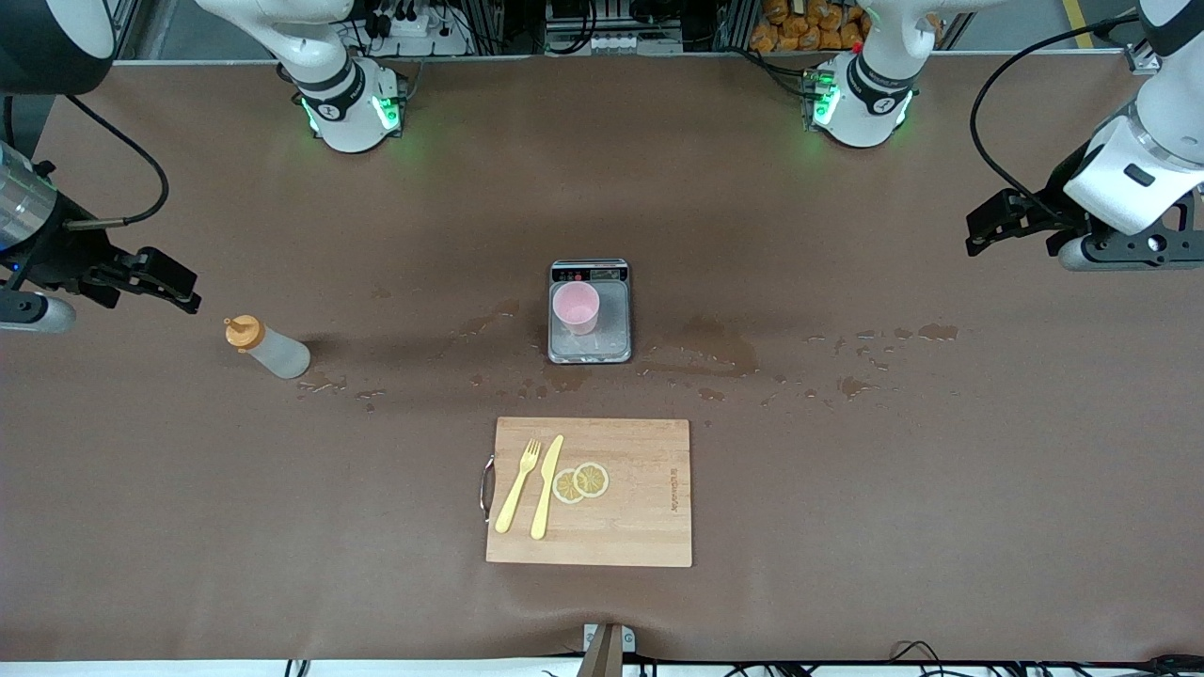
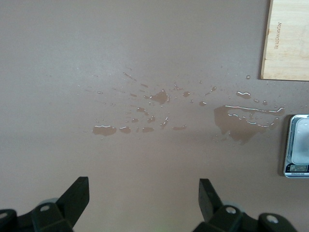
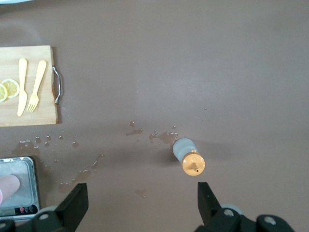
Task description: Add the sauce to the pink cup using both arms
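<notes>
We see the small pale-pink cylindrical cup (image 1: pixel 576 307) standing upright on the grey plate of a small kitchen scale (image 1: pixel 590 350) near the middle of the brown-covered table (image 1: pixel 847 489). The scale's dark display strip carries a red button and a small panel, but we cannot read any figures on it.

The small translucent whitish squeeze bottle with an orange nozzle cap (image 1: pixel 267 347) stands on the table toward the right arm's end, well apart from the scale. In the right wrist view the bottle (image 3: pixel 189 156) appears from above, cap toward the camera, with small wet patches just beside it.

The right gripper (image 1: pixel 174 282) hangs above the table near the bottle, its jaws spread wide and holding nothing; its black fingers (image 3: pixel 76 205) frame the bottom of its own wrist view. The left gripper (image 1: pixel 986 226) waits over the left arm's end of the table, also released and empty, with its fingers (image 2: pixel 77 198) parted above bare cloth.

Nearer the front camera than the scale lies a rectangular bamboo cutting board with a metal handle (image 1: pixel 649 527). On it rest a yellow plastic fork (image 1: pixel 518 486), a yellow plastic knife (image 1: pixel 546 487) and two lemon slices (image 1: pixel 581 482). A burned-in brand mark runs along one edge of the board, too small for us to read.

Splashes of liquid (image 1: pixel 705 353) spot the cloth between scale and board and stretch toward the left arm's end.
</notes>
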Available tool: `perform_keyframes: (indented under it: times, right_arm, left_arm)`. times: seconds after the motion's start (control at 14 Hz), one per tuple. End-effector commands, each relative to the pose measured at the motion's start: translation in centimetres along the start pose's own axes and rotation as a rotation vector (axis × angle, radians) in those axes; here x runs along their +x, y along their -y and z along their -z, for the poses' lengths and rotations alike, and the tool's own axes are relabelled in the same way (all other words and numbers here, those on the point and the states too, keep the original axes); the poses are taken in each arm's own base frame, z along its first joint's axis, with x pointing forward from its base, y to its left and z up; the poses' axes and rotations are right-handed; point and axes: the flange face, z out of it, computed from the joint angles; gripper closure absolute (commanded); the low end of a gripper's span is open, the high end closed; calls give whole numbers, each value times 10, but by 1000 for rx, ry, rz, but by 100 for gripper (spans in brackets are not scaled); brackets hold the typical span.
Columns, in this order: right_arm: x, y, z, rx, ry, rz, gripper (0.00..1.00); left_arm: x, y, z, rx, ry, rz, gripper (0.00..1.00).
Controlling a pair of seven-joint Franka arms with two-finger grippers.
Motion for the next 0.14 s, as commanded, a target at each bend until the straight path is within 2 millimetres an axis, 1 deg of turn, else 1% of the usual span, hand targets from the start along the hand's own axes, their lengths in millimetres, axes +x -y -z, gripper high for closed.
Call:
perform_keyframes:
  times: [0.0,0.07]
  right_arm:
    - [4,-5,4,-1,2,39,0]
    - [4,-5,5,-1,-1,38,0]
  left_arm:
    - [1,-1,6,-9,-8,3,0]
    - [1,-1,6,-10,-11,3,0]
